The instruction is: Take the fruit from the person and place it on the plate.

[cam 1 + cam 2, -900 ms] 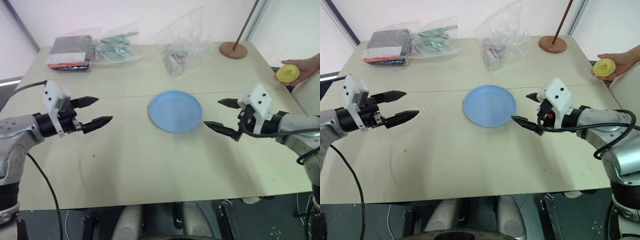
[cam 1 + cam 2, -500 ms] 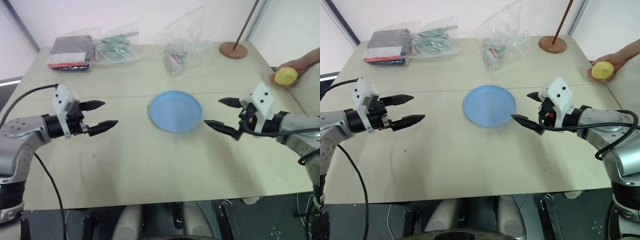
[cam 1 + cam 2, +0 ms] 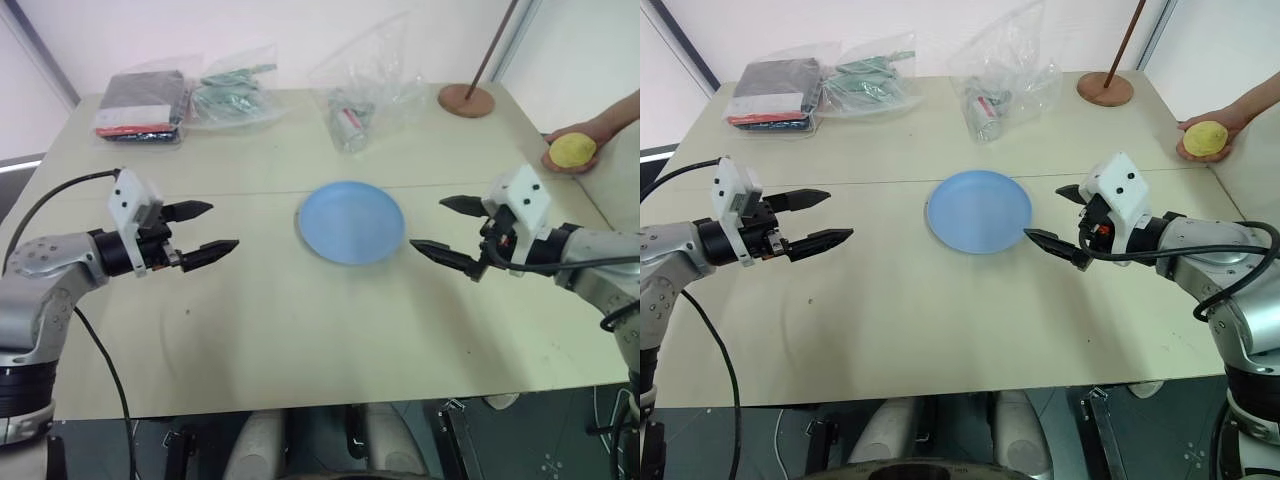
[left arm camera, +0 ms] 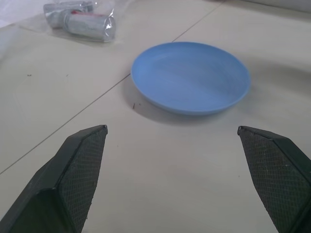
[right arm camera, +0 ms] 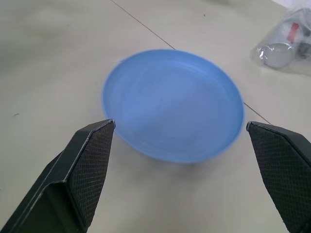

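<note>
Right gripper [image 3: 1055,215] hovers spread just beside the flat round light-blue plate [image 3: 979,211]; the left gripper should swing toward the pale yellow bumpy fruit [image 3: 1205,138] in the person's hand [image 3: 1218,128], well beyond the plate.

- A light-blue plate [image 4: 191,77] sits empty on the cream table [image 4: 160,174].
- Beyond the plate, bagged metal cans [image 4: 80,17].
- Left of the plate, the left gripper [image 4: 177,145] spreads its fingers [image 4: 77,170] wide.
</note>
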Robot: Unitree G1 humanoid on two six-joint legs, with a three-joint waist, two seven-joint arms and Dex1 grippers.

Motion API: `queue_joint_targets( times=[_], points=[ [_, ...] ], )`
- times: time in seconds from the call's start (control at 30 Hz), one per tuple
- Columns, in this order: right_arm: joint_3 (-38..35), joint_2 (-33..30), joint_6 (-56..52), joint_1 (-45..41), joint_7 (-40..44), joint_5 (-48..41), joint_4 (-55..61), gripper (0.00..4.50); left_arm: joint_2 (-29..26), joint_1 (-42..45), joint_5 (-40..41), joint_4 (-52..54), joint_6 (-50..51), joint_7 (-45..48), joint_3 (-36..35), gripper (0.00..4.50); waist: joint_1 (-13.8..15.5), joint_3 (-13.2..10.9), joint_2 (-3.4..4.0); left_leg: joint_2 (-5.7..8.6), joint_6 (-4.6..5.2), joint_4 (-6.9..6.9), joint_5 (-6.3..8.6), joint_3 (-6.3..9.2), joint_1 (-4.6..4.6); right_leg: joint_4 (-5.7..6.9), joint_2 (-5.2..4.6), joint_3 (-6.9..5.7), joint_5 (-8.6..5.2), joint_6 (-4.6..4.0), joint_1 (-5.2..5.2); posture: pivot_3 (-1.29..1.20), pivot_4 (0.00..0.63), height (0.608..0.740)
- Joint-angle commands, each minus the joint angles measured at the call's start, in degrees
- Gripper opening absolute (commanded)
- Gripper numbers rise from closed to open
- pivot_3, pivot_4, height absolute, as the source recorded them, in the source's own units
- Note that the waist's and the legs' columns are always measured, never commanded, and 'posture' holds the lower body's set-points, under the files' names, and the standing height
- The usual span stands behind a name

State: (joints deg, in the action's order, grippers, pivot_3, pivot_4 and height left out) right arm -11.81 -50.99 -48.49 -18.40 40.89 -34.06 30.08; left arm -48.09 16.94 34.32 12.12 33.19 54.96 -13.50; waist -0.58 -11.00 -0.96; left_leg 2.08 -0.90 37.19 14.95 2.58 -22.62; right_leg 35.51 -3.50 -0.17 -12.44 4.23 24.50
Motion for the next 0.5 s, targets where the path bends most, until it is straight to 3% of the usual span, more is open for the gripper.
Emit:
queue_joint_targets(
  times=[0.03, 0.5],
  points=[
    [-2.3, -0.9, -0.1, -0.1, -0.3, -0.7, 2.0, 4.44, -0.1, 1.5, -0.1, 0.4, -1.0, 0.0, -0.3, 4.50, 0.0, 0.0, 0.00, 0.00, 0.00, 0.01, 0.00, 0.00, 0.00, 0.00, 0.00, 0.00, 0.00, 0.00, 0.00, 0.00, 0.150, 0.740],
    [-2.2, -0.5, -0.3, -0.1, -0.8, -0.9, 2.2, 4.44, -0.1, 1.6, 0.4, 0.3, -0.6, -0.6, -0.8, 4.50, 0.0, 0.0, 0.00, 0.00, 0.00, 0.03, 0.00, 0.00, 0.01, 0.03, 0.00, 0.00, 0.00, 0.00, 0.00, 0.00, 0.150, 0.740]
  ],
)
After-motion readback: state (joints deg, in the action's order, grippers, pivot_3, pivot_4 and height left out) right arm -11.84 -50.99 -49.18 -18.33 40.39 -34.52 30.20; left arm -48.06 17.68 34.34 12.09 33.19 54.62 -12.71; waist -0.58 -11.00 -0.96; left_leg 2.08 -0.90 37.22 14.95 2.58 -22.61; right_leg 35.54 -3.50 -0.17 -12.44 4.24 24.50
